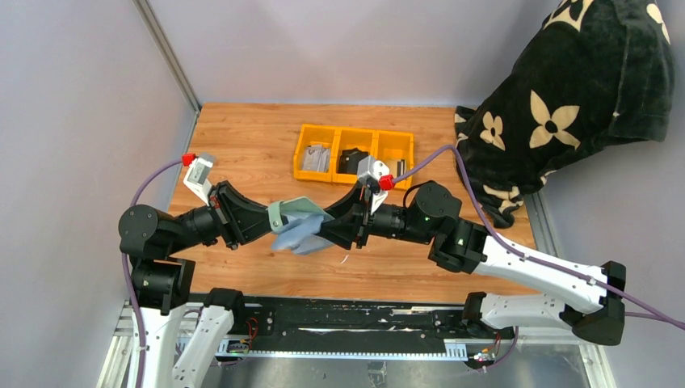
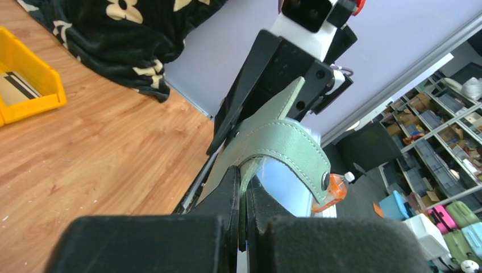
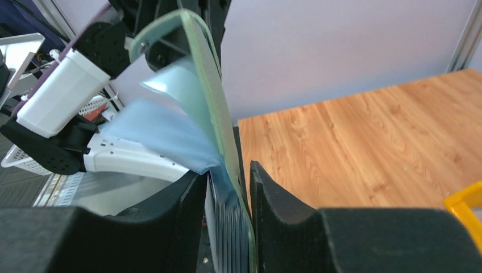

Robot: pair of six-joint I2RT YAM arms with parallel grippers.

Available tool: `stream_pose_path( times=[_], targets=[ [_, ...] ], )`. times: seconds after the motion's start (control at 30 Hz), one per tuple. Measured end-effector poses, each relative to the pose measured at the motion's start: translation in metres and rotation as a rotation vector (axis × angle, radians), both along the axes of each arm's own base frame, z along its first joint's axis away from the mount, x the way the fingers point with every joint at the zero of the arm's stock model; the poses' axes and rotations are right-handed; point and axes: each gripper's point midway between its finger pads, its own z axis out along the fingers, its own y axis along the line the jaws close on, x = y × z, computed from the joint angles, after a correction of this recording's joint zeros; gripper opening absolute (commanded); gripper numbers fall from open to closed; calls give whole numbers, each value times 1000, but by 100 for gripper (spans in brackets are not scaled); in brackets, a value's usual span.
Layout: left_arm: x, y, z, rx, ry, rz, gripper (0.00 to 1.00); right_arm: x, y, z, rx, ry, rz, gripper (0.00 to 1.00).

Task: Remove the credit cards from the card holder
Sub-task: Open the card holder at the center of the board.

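The sage-green card holder (image 1: 300, 208) hangs unfolded in the air between both arms, above the table's front half, its blue-grey inside (image 1: 297, 236) drooping. My left gripper (image 1: 271, 220) is shut on the green cover by the strap tab (image 2: 307, 159), as the left wrist view shows at the left gripper (image 2: 243, 173). My right gripper (image 3: 227, 170) straddles the holder's pocket end, jaws open. Its left finger lies against the stacked grey-white edges of the plastic sleeves (image 3: 230, 233). A thin gap separates its right finger from the green cover (image 3: 207, 74).
A yellow three-compartment bin (image 1: 355, 129) stands at the back centre of the wooden table, with greyish cards (image 1: 317, 158) in its left compartment and a black lump (image 1: 351, 159) in the middle one. A black flower-patterned blanket (image 1: 565, 89) is heaped at the back right.
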Motion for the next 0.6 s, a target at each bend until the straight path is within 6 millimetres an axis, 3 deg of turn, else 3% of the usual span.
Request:
stream_pose_path(
  times=[0.23, 0.27, 0.33, 0.4, 0.43, 0.6],
  targets=[
    [-6, -1, -3, 8, 20, -32, 0, 1, 7, 26, 64, -56, 13, 23],
    [-6, -1, -4, 9, 21, -33, 4, 0, 7, 27, 67, -57, 20, 20],
    [-6, -1, -5, 14, 21, -31, 16, -3, 7, 27, 68, -52, 34, 9],
    [-5, 0, -6, 25, 8, -19, 37, -5, 8, 27, 69, -35, 45, 0],
    [-5, 0, -5, 34, -6, -13, 51, -6, 8, 27, 69, -30, 47, 0],
    [-10, 5, 8, 73, -112, 38, 98, -7, 7, 25, 63, 18, 52, 0]
  ],
)
